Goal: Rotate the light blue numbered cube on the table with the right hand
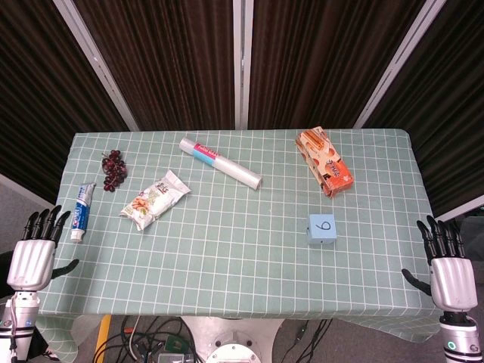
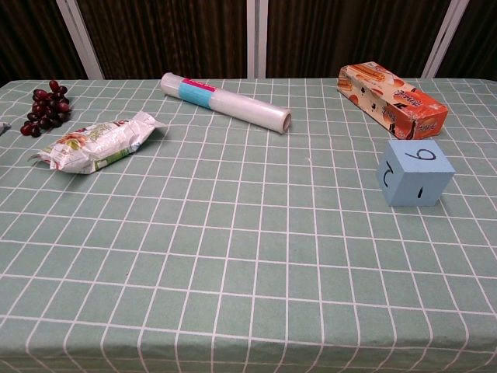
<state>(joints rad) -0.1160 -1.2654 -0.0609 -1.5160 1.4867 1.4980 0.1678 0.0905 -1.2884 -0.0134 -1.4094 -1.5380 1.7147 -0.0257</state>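
Observation:
The light blue numbered cube [image 1: 321, 228] sits on the green checked tablecloth, right of centre; in the chest view the cube [image 2: 414, 172] shows a 9 on top and digits on its two front faces. My right hand [image 1: 448, 266] hangs open off the table's front right corner, well to the right of the cube and nearer me. Off the front left corner, my left hand [image 1: 35, 252] is also open, fingers straight and spread. Neither hand touches anything, and neither shows in the chest view.
An orange snack box [image 1: 324, 160] lies behind the cube. A clear film roll [image 1: 220, 163] lies at the back centre. A snack packet [image 1: 153, 200], dark grapes [image 1: 113, 169] and a toothpaste tube [image 1: 82, 212] are on the left side.

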